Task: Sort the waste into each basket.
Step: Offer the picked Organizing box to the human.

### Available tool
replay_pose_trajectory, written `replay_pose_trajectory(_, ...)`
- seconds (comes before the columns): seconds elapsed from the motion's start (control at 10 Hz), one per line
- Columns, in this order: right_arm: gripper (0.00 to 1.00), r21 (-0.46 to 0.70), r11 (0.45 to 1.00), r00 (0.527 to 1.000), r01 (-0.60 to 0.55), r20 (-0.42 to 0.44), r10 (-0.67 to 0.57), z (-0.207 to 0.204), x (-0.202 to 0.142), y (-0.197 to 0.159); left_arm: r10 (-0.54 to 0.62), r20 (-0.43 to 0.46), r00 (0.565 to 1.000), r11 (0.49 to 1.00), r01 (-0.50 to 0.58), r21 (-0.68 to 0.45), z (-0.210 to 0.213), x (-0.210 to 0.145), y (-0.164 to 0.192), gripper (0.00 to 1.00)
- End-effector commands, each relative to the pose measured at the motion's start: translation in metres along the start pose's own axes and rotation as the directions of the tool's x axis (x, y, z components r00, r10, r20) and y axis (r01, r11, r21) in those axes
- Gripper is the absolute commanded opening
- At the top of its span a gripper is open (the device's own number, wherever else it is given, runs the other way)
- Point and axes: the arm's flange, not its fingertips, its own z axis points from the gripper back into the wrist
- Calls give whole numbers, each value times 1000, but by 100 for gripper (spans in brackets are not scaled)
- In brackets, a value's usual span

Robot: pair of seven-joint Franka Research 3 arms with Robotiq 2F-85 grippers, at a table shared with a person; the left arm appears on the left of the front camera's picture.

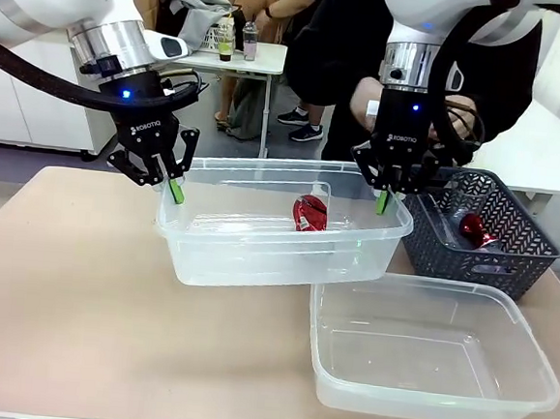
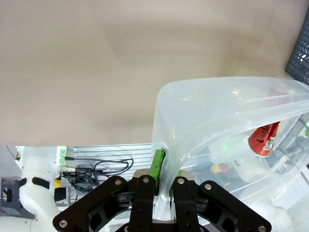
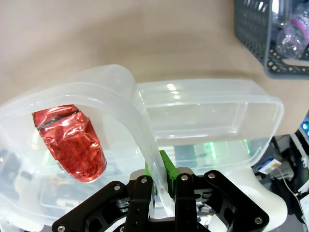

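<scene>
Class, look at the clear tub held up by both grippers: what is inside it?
A crushed red can lies in the tub, plain through its clear wall. I see nothing else in it. The left gripper and right gripper cover small bits of rim.

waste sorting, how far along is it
Done: one crushed red can lies in the far clear tub. In hand: left jaws and right jaws are shut on that tub's rim, holding it raised. Left: a red can and a bottle sit in the grey basket; the near tub is empty.
</scene>
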Motion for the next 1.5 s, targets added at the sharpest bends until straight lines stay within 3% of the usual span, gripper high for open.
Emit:
replay_pose_trajectory(0.0,5,-15,1000,1000,2,-2,-2,-5,1,-2,16,18,1000,998,-15,-54,13,-4,-6,6)
replay_pose_trajectory(1.4,5,-15,1000,1000,2,-2,-2,-5,1,-2,16,18,1000,998,-15,-54,13,-4,-6,6)
